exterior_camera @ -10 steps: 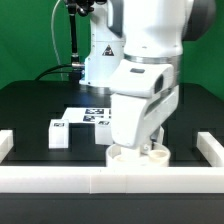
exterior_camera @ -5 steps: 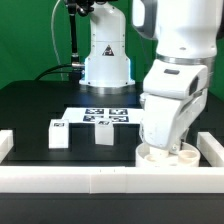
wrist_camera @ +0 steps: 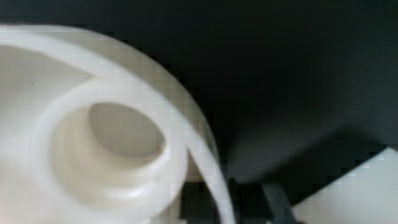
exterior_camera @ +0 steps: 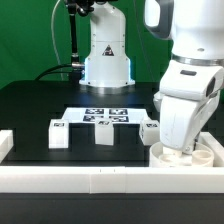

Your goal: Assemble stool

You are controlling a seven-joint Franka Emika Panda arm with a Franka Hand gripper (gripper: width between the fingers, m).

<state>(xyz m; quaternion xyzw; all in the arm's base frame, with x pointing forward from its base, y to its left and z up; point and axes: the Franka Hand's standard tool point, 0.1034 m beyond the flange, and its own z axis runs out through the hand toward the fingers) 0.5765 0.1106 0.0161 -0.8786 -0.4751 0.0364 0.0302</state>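
Your black counter, near right corner — claw clamped on the seat; three legs loose — none fitted.

We see the seat at four o'clock in the exterior view: smooth white plastic with a soft sheen, clearer in the wrist view's close-up. The leg at nine o'clock, like two more beside it, looks like matt white plastic. The table is matt black. The arm has a glossy white shell. The rails at six o'clock are matt white.
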